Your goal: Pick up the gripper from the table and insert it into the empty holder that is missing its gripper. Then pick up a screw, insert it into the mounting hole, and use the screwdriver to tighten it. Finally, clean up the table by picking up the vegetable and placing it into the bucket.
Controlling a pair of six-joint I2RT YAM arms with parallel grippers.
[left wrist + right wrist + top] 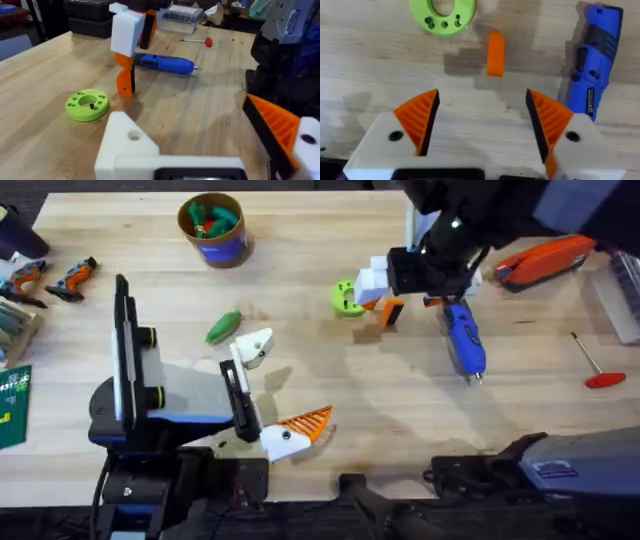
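Note:
The orange gripper [390,313] [126,85] [495,52] stands on the table beside a lime-green disc [345,298]. My right gripper [385,288] [482,100] hangs open over it, apart from it. My left gripper [290,380] [185,110] is open and holds nothing. One of its fingers is the bare white holder [255,346] [125,145] with a mounting hole [134,135]. The other carries an orange ribbed wedge [277,125]. The blue screwdriver [465,340] [165,63] [592,60] lies right of the orange piece. The green vegetable [222,327] lies left of centre. The bucket [212,228] stands at the back. I cannot make out a screw.
A red-handled thin rod [595,365] [202,41] lies at the right, an orange tool [545,260] behind it. Small tools and packets [30,290] crowd the left edge. Green and red pieces lie in the bucket. Bare wood stretches across the table's front middle.

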